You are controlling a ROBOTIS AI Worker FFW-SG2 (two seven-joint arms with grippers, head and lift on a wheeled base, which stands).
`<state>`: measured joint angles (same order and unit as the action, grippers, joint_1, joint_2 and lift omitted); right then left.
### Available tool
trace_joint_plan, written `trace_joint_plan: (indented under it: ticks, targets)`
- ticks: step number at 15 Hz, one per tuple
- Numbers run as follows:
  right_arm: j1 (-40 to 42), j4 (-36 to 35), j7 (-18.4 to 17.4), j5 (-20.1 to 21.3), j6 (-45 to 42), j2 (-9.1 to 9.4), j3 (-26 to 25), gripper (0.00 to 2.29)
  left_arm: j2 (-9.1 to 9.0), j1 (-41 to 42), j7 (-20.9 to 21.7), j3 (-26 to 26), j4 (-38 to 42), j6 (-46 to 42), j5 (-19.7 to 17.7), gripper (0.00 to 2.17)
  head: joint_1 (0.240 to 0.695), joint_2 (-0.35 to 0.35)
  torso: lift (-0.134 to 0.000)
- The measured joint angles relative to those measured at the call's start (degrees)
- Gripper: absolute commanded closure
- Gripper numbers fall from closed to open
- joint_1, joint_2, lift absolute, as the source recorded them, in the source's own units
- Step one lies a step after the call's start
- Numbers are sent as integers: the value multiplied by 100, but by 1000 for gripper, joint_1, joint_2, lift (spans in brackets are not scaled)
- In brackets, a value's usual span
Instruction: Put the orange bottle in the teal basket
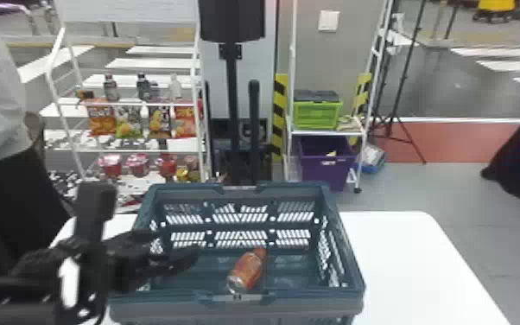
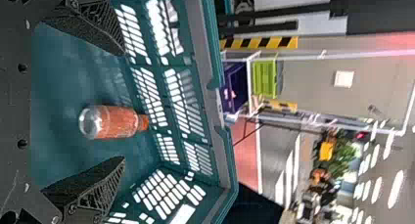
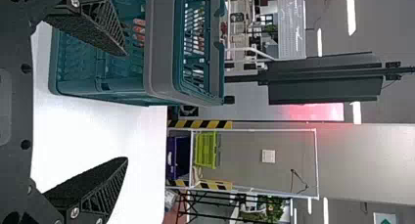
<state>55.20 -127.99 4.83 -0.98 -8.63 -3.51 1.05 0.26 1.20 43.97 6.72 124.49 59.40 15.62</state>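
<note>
Orange bottle [image 1: 247, 270], pale-bottomed, orange-capped, in teal basket [image 1: 306, 306]

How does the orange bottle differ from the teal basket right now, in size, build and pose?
The bottle is small; the basket is far larger and has the bottle inside it.
The bottle is smooth and rounded, while the basket is boxy with slotted walls.
The bottle lies on its side, cap toward the far wall; the basket sits upright.
Shared: the open left gripper holds neither.
</note>
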Motion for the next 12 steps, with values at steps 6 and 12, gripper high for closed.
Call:
trace_joint_plan:
  ticks: [6, 12]
  targets:
    - [-64, -34, 11, -7, 3, -11, 18, 127, 0, 1812, -149, 1179, 1209, -1066, -1720, 164, 499, 0, 0]
    - [-147, -34, 89, -75, 16, -106, 117, 127, 1, 3557, -785, 1344, 863, -3942, -2445, 171, 499, 0, 0]
